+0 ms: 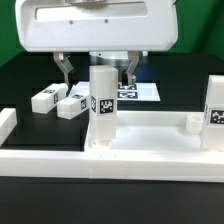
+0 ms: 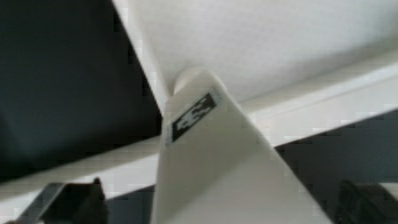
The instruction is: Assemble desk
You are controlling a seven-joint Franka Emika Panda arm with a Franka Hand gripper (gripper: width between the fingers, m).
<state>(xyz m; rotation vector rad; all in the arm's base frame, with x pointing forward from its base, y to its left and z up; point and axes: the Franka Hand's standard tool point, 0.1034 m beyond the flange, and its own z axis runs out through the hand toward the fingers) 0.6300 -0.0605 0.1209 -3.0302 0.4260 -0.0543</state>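
Observation:
The white desk panel (image 1: 150,133) lies flat at the front of the table, and in the wrist view (image 2: 267,40) it fills the far side. One white tagged leg (image 1: 102,105) stands upright at the panel's corner toward the exterior view's left. A second leg (image 1: 214,112) stands upright at the corner toward its right. Two more legs (image 1: 48,97) (image 1: 72,102) lie loose on the black table behind. My gripper (image 1: 97,75) is open over the first leg, one finger (image 1: 65,70) on each side of its top. In the wrist view the leg (image 2: 214,150) rises between the fingers (image 2: 71,200) without touching them; the gripper (image 2: 217,205) holds nothing.
The marker board (image 1: 138,92) lies flat behind the panel. A long low white border bar (image 1: 60,160) runs along the front, and its side piece (image 1: 6,124) turns back at the exterior view's left. A small round socket (image 1: 191,123) sticks up on the panel near the second leg.

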